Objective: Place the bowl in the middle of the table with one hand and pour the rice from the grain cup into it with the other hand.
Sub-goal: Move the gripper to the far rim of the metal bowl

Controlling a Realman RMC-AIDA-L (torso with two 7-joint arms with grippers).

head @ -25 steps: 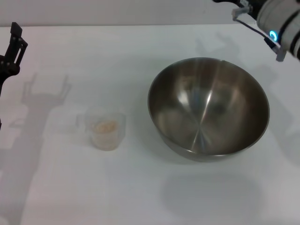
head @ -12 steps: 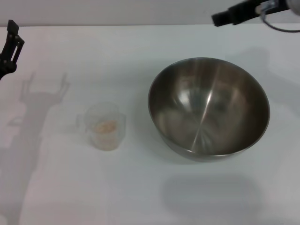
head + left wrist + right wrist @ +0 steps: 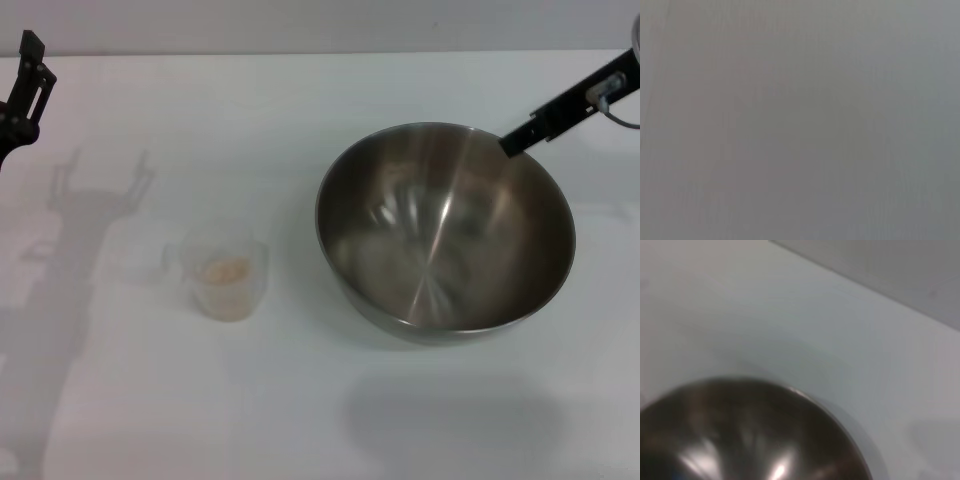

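The right gripper (image 3: 512, 143) reaches in from the far right, its dark tip at the back rim of the bowl (image 3: 445, 228); whether it is clenched cannot be told. The left gripper (image 3: 25, 85) hangs at the far left edge, state unclear. On the plain white tabletop (image 3: 250, 110), the grain cup (image 3: 222, 272) holding rice (image 3: 224, 268) stands left of the bowl, apart from it.

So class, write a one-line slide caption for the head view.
Right claw nears the empty bowl; rice waits in the grain cup.
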